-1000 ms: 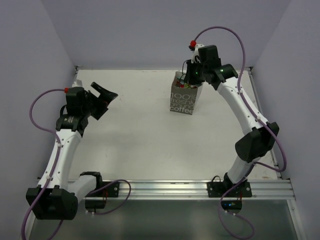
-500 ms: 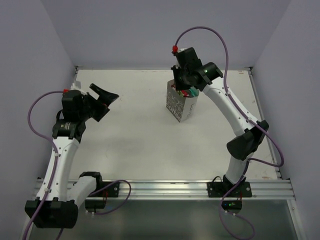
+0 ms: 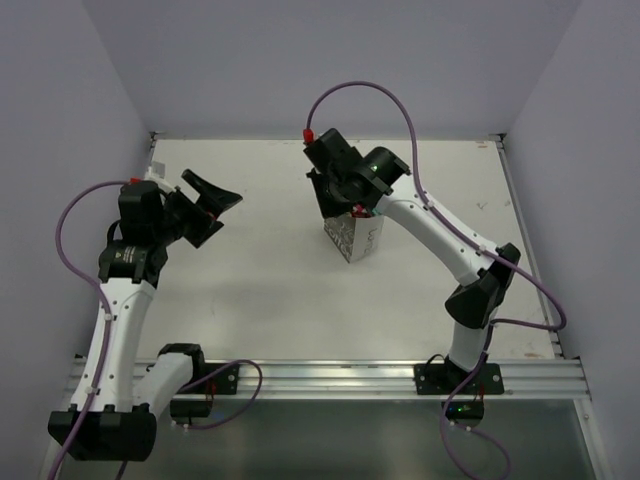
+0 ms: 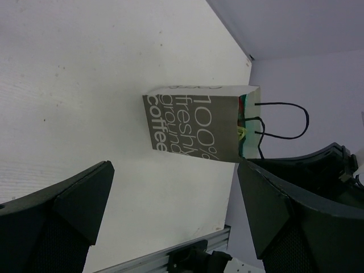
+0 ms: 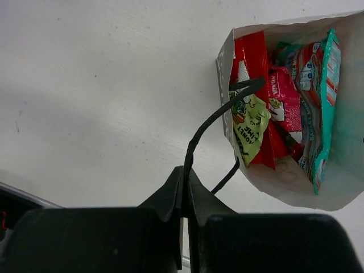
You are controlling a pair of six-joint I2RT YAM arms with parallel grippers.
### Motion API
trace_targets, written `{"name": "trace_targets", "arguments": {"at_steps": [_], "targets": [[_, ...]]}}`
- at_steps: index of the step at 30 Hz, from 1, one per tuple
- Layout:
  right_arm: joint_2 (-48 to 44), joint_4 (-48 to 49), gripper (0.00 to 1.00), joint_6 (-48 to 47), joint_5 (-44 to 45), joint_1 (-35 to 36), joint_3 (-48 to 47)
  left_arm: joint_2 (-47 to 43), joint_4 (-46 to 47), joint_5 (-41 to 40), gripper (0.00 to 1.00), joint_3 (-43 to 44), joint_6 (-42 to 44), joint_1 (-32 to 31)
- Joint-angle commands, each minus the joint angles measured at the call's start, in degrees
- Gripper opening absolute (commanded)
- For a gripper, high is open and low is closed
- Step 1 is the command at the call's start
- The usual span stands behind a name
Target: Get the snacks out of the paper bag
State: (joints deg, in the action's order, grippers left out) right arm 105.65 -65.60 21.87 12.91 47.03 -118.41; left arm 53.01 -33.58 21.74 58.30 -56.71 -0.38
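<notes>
The grey-beige paper bag (image 3: pixel 352 237) with white "coffee" lettering hangs tilted below my right gripper (image 3: pixel 345 200) at the table's middle back. My right gripper (image 5: pixel 185 173) is shut on one thin black loop handle (image 5: pixel 207 128). The bag's open mouth (image 5: pixel 284 108) shows a red packet (image 5: pixel 253 54), a teal packet (image 5: pixel 321 102), a small pink-red packet (image 5: pixel 284 96) and a lime-green one (image 5: pixel 248 122). In the left wrist view the bag (image 4: pixel 193 128) shows side on with its handles (image 4: pixel 284 119). My left gripper (image 3: pixel 205 195) is open and empty, well left of the bag.
White table (image 3: pixel 250 290) with purple walls around. An aluminium rail (image 3: pixel 330 378) runs along the near edge, where the arm bases are bolted. Purple cables loop over both arms.
My right gripper has swung left and toward the table's middle, carrying the bag by its handle; the bag tilted and turned. My left arm shifted only slightly.
</notes>
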Motion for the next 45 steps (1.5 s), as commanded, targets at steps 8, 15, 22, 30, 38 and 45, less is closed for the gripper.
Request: {"name": "trace_targets", "arguments": {"at_steps": [8, 15, 22, 30, 38, 45], "targets": [[0.0, -6.0, 0.0, 5.1, -0.3, 4.2, -8.1, -2.2, -7.7, 4.5, 1.0, 8.6, 2.0, 0.4], [3.6, -8.7, 0.0, 4.7, -2.8, 6.2, -14.6, -5.2, -5.7, 5.9, 1.0, 8.9, 2.7, 0.4], [5.2, -8.7, 0.0, 6.0, -5.0, 7.6, -16.8, -6.5, -5.4, 7.9, 1.0, 8.1, 2.5, 0.4], [4.3, -9.2, 0.11, 5.5, -1.0, 7.6, -13.9, -7.0, -6.5, 7.8, 1.0, 8.7, 2.8, 0.4], [-0.8, -9.0, 0.73, 4.1, 2.9, 7.6, -9.7, -5.6, -10.2, 4.9, 1.0, 13.5, 7.6, 0.4], [-7.5, -7.3, 0.9, 4.7, 2.5, 7.5, -4.1, -2.2, -12.6, 2.2, 1.0, 13.9, 10.8, 0.4]]}}
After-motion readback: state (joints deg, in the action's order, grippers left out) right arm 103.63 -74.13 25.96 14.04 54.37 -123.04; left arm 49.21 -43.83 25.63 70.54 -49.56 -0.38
